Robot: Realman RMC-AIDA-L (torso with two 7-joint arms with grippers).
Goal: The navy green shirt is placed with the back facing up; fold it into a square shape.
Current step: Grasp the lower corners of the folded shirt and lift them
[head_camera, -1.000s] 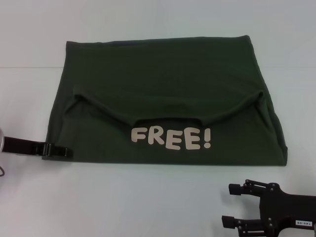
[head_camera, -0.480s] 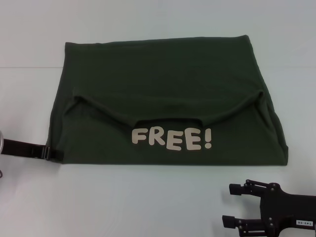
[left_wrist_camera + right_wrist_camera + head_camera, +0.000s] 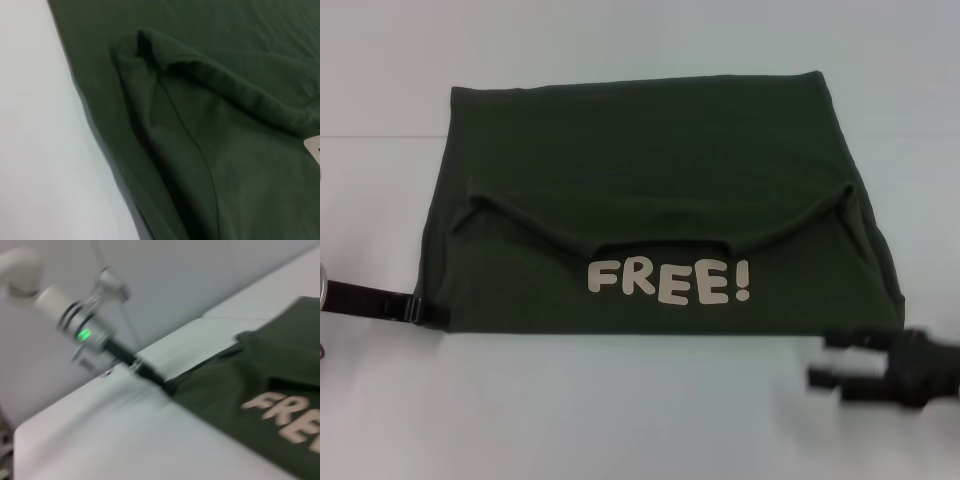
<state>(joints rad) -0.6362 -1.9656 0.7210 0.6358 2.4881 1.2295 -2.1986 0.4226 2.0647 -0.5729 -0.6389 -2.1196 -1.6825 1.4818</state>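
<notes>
The navy green shirt (image 3: 650, 160) lies folded into a wide rectangle on the table, with cream "FREE!" lettering (image 3: 668, 282) near its front edge and a folded-over flap above it. My left gripper (image 3: 428, 311) lies low at the shirt's near-left corner, touching its edge. From the right wrist view, the left gripper (image 3: 150, 375) meets the shirt (image 3: 260, 375) at that corner. My right gripper (image 3: 823, 358) is open, blurred by motion, just in front of the near-right corner. The left wrist view shows the shirt's (image 3: 225, 165) creased left side.
The white table (image 3: 620, 420) runs bare in front of the shirt and on both sides. A table seam (image 3: 380, 137) crosses behind the shirt's left side.
My right gripper has moved forward and to the right, toward the shirt's near-right corner. The left gripper has drawn back slightly to the left. The shirt has not shifted.
</notes>
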